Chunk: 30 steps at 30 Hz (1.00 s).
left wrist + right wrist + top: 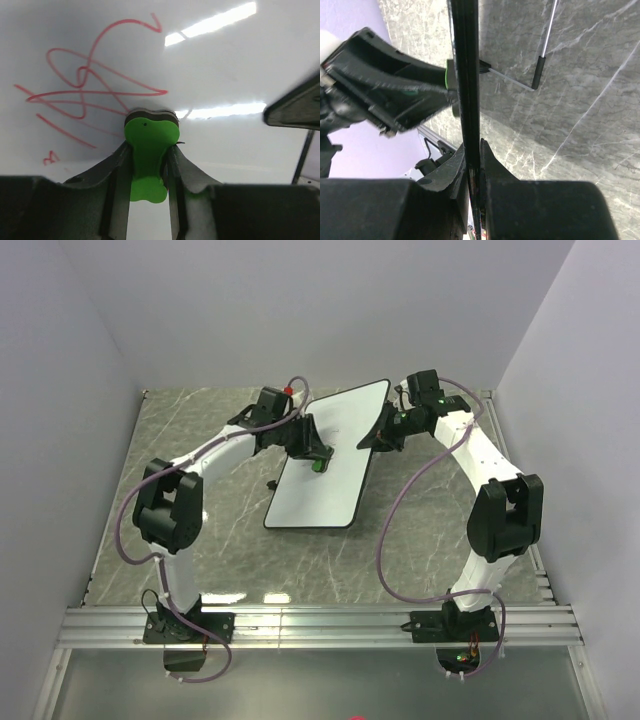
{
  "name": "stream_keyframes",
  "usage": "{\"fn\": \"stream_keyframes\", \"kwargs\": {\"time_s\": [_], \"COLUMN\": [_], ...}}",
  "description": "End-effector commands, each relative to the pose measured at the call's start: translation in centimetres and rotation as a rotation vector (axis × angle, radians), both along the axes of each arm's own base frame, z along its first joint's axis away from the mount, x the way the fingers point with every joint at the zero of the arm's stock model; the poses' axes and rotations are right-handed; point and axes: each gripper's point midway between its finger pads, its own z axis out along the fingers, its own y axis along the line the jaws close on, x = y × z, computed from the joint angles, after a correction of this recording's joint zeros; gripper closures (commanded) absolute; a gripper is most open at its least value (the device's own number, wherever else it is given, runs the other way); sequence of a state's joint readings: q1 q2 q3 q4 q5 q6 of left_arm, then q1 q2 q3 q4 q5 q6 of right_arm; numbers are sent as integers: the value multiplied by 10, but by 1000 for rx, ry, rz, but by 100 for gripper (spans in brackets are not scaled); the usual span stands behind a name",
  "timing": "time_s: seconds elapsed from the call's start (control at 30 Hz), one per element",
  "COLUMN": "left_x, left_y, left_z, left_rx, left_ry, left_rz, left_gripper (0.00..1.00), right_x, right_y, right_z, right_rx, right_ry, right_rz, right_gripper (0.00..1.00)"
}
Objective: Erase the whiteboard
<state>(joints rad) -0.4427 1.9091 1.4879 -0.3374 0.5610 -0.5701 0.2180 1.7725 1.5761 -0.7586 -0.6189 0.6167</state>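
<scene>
the left gripper (148, 154) is closed on a green eraser (150, 132). the eraser's dark felt end touches the whiteboard (322, 490) straight ahead of the fingers. red scribbles (90, 85) lie on the board just beyond the eraser, up and to its left. the right gripper (474, 150) is clamped on the board's thin edge. the board lies between the two grippers, over the grey marble table (220, 540).
</scene>
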Motion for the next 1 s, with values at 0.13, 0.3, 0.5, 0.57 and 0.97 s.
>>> {"fn": "stream_keyframes", "kwargs": {"time_s": [0.13, 0.3, 0.5, 0.57, 0.97], "left_x": [-4, 8, 5, 4, 19], "left_y": [-7, 32, 60, 59, 7], "left_z": [-21, -65, -106, -107, -30], "left_rx": [34, 103, 190, 181, 88], "left_ry": [65, 138, 186, 185, 79], "left_rz": [-42, 25, 43, 44, -31], "left_gripper": [100, 100, 100, 100, 100], "right_x": [-4, -5, -4, -4, 0], "right_y": [-30, -33, -33, -32, -29], "right_z": [-31, -32, -33, -33, -37], "right_rx": [-198, -213, -215, -213, -202], "right_ry": [-7, -6, -4, -2, 8], "right_rz": [-9, -7, -3, 0, 3], "right_gripper": [100, 100, 100, 100, 100]}}
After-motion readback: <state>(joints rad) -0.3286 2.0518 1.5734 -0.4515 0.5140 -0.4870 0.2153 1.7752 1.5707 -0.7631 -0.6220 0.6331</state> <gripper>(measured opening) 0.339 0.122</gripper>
